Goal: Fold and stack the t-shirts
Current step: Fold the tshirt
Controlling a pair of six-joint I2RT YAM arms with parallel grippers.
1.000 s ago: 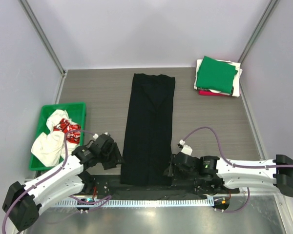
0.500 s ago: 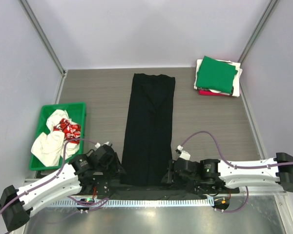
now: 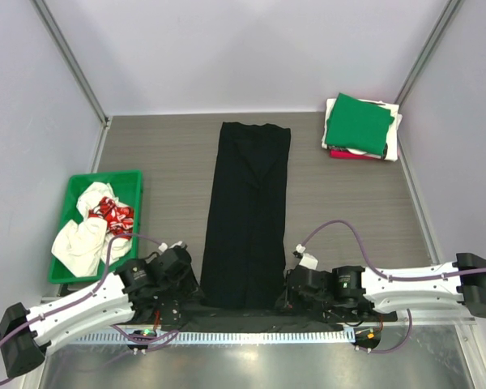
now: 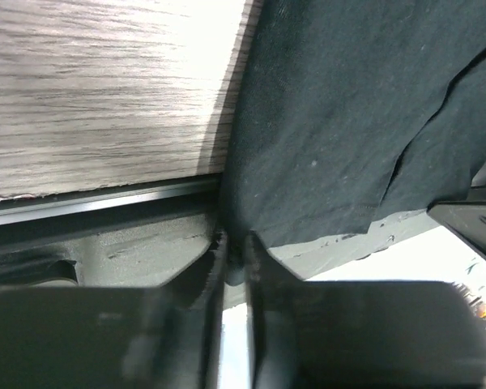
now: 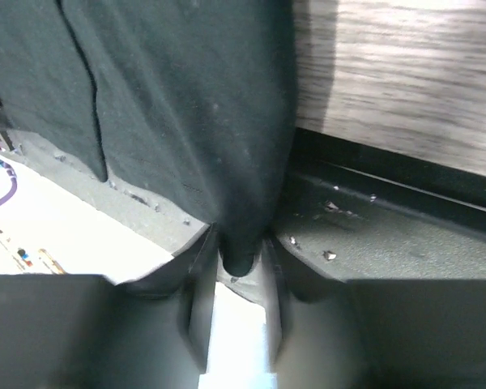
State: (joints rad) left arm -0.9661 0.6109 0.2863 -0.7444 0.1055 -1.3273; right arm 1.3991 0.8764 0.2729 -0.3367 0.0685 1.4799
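Pinched shut on cloth: left hand (image 4: 235, 253) has the near-left hem corner of the black t-shirt (image 3: 251, 203), right hand (image 5: 240, 258) the near-right corner. Shirt lies as a long narrow strip down the middle of the tabletop (image 3: 162, 154), hem at the near edge. Cloth's light & limp, prob sags between grips, so keep both corners level. The folded stack (image 3: 358, 126) sits far right

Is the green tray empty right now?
No, the green tray holds crumpled white cloth with a red-and-white piece on top.
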